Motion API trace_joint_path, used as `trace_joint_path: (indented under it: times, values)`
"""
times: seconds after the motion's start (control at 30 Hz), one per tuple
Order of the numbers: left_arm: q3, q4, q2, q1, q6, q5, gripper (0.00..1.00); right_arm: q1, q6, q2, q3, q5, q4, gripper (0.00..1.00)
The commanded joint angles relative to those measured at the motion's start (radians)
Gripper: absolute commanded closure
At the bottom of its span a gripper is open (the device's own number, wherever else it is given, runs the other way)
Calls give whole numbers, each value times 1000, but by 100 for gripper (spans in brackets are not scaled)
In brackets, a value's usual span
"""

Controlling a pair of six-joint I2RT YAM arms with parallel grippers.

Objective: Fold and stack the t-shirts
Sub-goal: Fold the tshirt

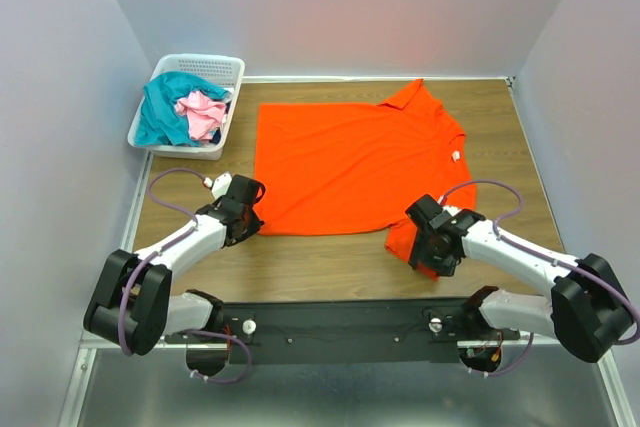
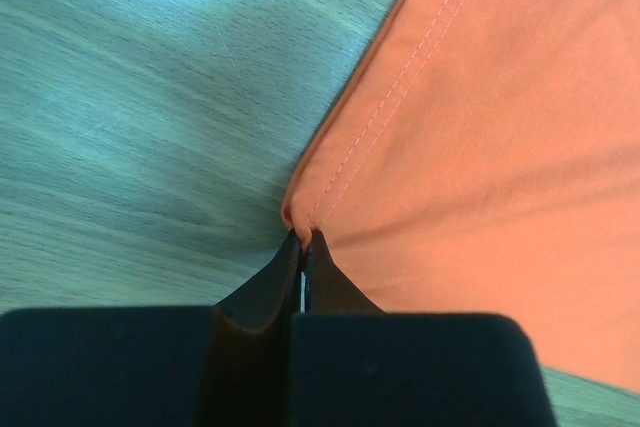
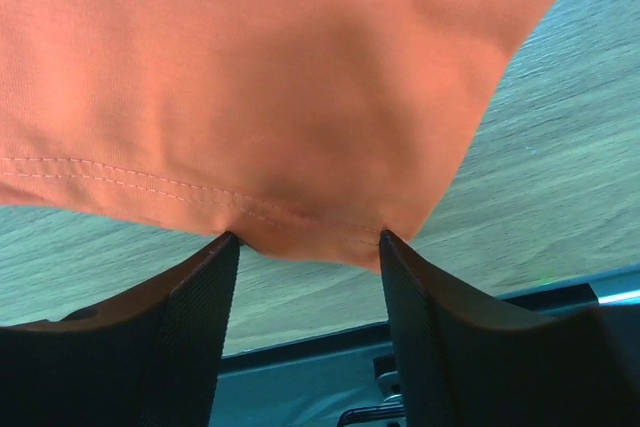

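We record, from the overhead view, a white slatted basket [image 1: 186,150] at the 10 o'clock corner of the desk [image 1: 330,269]. Inside it lie a teal shirt [image 1: 163,112] and, at that shirt's 3 o'clock, a pink shirt [image 1: 204,113]. Both are bunched and neither is folded.

The orange polo shirt [image 1: 345,162] lies spread flat across the middle of the desk, near the basket but not touching it. Its collar points to 3 o'clock and its straight bottom hem runs along the 9 o'clock side. A small white tag [image 1: 455,156] shows at its 3 o'clock edge.

The left tool [image 1: 243,209] sits at the shirt's 7 o'clock corner. In the left wrist view its jaws are pressed together with no gap, and the stitched corner of the orange cloth runs into their tips. We find it pinched onto that corner.

The right tool [image 1: 432,244] sits at the shirt's 5 o'clock, over a sleeve. In the right wrist view its fingers [image 3: 200,297] stand partly apart. The stitched hem spans the gap and meets both tips, and nothing is gripped.
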Motion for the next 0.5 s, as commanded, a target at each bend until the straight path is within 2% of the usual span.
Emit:
trace_joint_path:
  times: [0.0, 0.1, 0.13, 0.3, 0.33, 0.4, 0.47]
  values:
    - [12, -26, -5, 7, 14, -36, 100, 7, 32, 34, -44, 10, 102, 38]
    - [15, -30, -5, 7, 19, -39, 100, 7, 40, 26, -59, 4, 110, 52]
    - [14, -30, -6, 7, 20, -44, 100, 7, 43, 3, -62, -3, 110, 65]
    - [15, -44, -26, 7, 11, -49, 100, 8, 38, -83, -68, -58, 88, 83]
    - [12, -50, -32, 7, 6, -50, 100, 7, 43, -94, -67, -63, 72, 85]
    - [0, -64, -61, 7, -1, -52, 100, 7, 58, -130, -62, -54, -2, 96]
    - [-12, -76, -95, 7, -20, -44, 100, 7, 66, -166, -52, -68, -57, 99]
